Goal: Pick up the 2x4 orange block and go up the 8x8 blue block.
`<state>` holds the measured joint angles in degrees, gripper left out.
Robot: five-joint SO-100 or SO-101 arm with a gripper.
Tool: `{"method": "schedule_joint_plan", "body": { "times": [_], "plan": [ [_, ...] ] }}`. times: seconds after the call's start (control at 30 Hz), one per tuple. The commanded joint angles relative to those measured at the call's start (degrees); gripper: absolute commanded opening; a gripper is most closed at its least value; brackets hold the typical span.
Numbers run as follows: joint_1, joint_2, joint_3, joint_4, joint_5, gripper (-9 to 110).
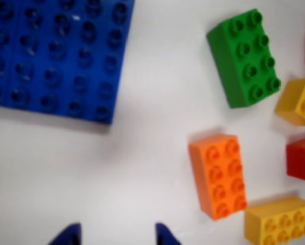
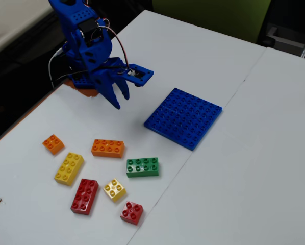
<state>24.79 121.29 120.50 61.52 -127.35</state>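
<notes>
In the fixed view the blue arm's claw [image 2: 121, 98] hangs above the white counter [image 2: 244, 168] near its upper left part, fingers spread a little apart with nothing between them. The wrist view shows only two blue fingertips [image 1: 165, 235] at the bottom edge with bare counter in the gap, so the claw looks empty, though how wide it stands is hard to judge from so little.

The 2x4 orange block [image 2: 107, 148] lies flat on the counter, at about 6 o'clock from the claw and well apart from it. The 8x8 blue block [image 2: 183, 118] lies flat at about 2 o'clock from the orange one, separate from every brick.

Just beside the orange block, at 4 o'clock, sits the green brick [image 2: 142, 167]. A small orange brick [image 2: 53, 144] lies at its 9 o'clock and a yellow eight-stud brick [image 2: 69, 168] at 7 o'clock. Further toward 6 o'clock are a long red brick [image 2: 84, 196], a small yellow brick [image 2: 114, 190] and a small red brick [image 2: 131, 213].
</notes>
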Motion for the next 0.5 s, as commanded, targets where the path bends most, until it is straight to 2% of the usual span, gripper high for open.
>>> {"method": "schedule_joint_plan", "body": {
  "times": [0.0, 0.23, 0.47],
  "plan": [
    [3.16, -5.54, -9.67, 3.52, -6.68, 19],
    [9.93, -19.95, -22.15, 4.48, -18.72, 24],
    [12.66, -28.92, -23.29, -4.13, -23.2, 25]
  ]
}}
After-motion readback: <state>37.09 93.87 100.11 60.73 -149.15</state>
